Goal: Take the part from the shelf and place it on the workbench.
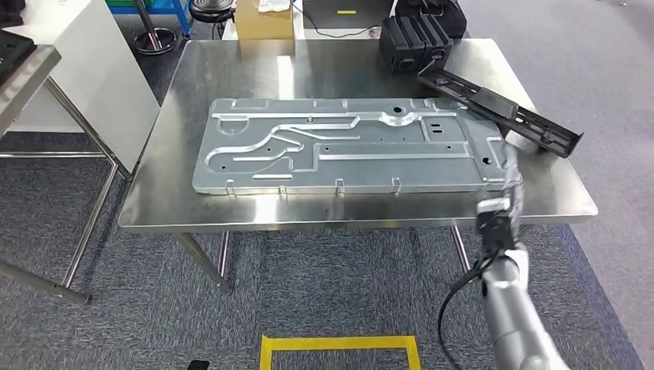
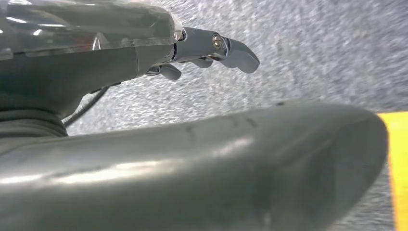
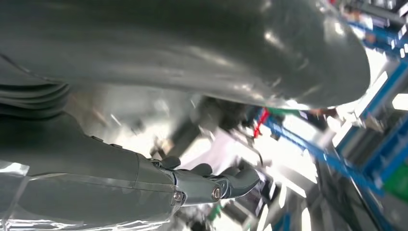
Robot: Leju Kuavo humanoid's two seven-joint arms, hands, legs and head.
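Observation:
The part, a large flat silver metal panel (image 1: 339, 146) with pressed channels, lies flat on the steel workbench (image 1: 231, 69). My right hand (image 1: 505, 176) is at the panel's near right corner, the arm reaching up from the lower right. In the right wrist view the right hand (image 3: 211, 185) has its fingers stretched out and apart from the thumb, with nothing between them; the background is blurred. My left hand (image 2: 207, 50) hangs over grey carpet, fingers extended, holding nothing.
A long black rail (image 1: 501, 108) lies slanted at the bench's right side, with a black box (image 1: 412, 42) behind it. A cardboard box (image 1: 264, 19) stands beyond the bench and a white table (image 1: 77, 69) at the left. Yellow floor tape (image 1: 339, 351) marks the carpet below.

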